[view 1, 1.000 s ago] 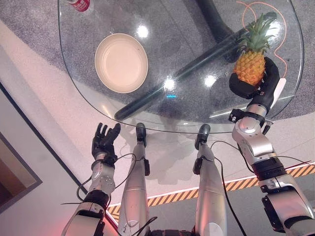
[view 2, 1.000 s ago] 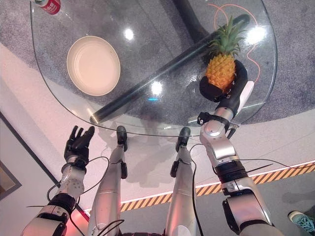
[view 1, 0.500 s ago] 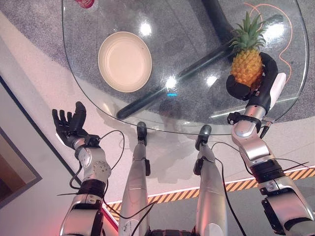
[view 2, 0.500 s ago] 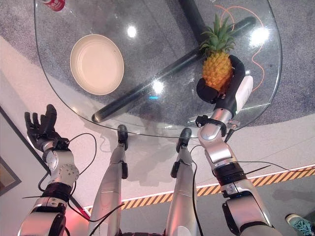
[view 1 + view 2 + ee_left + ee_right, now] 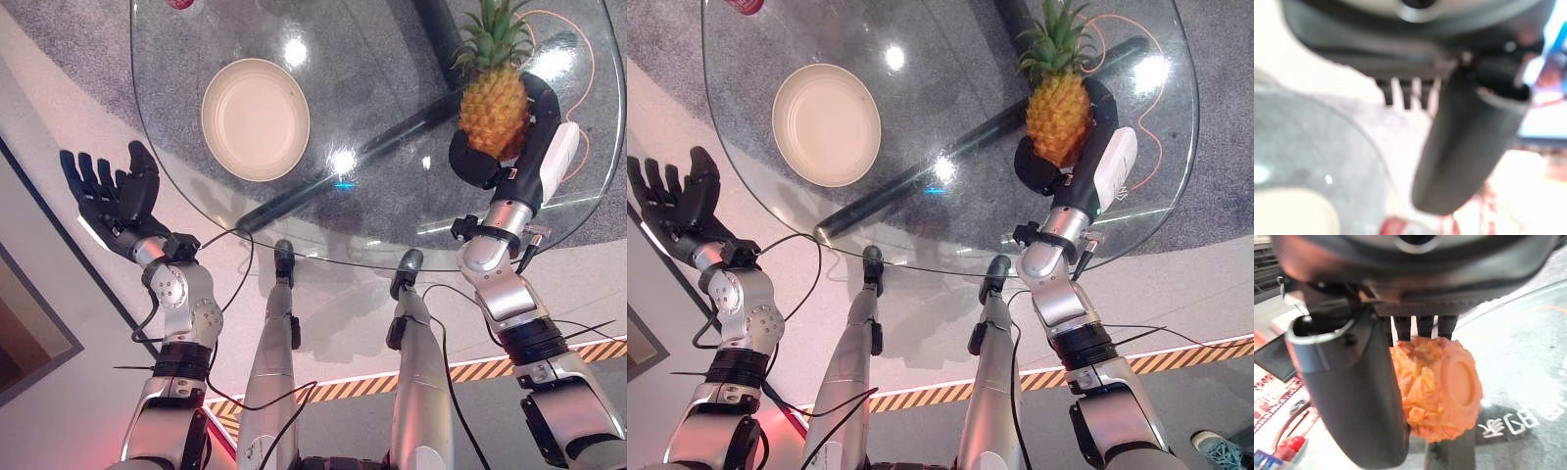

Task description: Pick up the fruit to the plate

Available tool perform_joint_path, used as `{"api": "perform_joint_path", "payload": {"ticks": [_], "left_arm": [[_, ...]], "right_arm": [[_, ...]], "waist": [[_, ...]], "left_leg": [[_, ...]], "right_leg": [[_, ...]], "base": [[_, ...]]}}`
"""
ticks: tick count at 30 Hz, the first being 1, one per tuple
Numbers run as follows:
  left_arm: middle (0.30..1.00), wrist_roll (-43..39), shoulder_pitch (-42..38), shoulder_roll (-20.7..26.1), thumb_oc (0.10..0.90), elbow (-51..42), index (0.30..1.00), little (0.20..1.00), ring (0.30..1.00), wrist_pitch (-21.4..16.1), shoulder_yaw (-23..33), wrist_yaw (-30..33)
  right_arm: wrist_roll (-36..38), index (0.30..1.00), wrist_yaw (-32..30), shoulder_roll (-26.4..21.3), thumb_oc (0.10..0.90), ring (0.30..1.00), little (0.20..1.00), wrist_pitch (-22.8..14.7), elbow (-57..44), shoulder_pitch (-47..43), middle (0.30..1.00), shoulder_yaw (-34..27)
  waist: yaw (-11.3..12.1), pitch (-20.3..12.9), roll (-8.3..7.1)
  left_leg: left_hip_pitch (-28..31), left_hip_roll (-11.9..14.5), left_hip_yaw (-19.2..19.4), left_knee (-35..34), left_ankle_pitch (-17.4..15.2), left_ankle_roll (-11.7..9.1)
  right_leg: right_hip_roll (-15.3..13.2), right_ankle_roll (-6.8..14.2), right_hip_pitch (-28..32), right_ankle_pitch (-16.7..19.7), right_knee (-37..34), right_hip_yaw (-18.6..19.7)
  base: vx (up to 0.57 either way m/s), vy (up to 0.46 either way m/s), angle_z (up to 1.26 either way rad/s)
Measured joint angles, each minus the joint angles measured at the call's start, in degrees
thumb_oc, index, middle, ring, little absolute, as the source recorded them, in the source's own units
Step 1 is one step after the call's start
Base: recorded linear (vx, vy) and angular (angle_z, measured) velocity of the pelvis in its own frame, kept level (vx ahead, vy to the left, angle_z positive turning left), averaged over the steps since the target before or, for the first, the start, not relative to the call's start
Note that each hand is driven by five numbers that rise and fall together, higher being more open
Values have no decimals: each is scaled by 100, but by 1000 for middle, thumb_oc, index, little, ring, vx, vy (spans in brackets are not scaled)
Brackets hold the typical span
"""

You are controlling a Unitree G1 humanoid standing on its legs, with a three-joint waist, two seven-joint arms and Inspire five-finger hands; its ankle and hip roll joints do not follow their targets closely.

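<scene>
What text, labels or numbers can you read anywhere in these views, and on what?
Red can at the glass table's far edge: print too small to read.
White characters on the dark surface past the pineapple, right wrist view: upside down, looks like 的家.
Pineapple in the right hand, and plate: no text.

Left robot hand (image 5: 1464, 147), straight fingers (image 5: 1405, 93), above glass table (image 5: 1308, 142) and cream plate (image 5: 1293, 220).
</scene>
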Motion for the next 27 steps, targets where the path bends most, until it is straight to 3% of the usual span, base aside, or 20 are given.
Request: {"api": "perform_joint_path", "payload": {"ticks": [5, 14, 27], "left_arm": [[900, -6, -115, 11, 800, -178, 900, 900, 900, 93, -98, -643], [900, -204, -249, 155, 800, -436, 900, 900, 900, 609, -595, -2000], [900, -918, -605, 161, 800, -442, 900, 900, 900, 1365, -929, -2636]], "right_arm": [[-214, 300, 9, 0, 100, 300, 200, -128, -41, -12, 300, 0], [-436, 300, 372, 0, 100, 300, 200, -342, -48, -38, 300, 6], [-602, 300, 873, -25, 100, 300, 200, -379, -243, -196, 300, 399]], "waist": [[-6, 2, -3], [-126, 8, -14], [-283, 8, -13]], "left_leg": [[-3, -1, -1, -13, 0, 0], [0, -2, 3, -25, 0, 0], [14, 0, 51, -53, 0, 0]], "right_leg": [[-1, 1, -1, 0, -8, -4], [-2, 3, -2, -1, -16, -3], [-2, 3, -38, 0, -18, 25]], "base": [[2, 6, 0], [6, 5, 0], [2, 1, 0]]}}
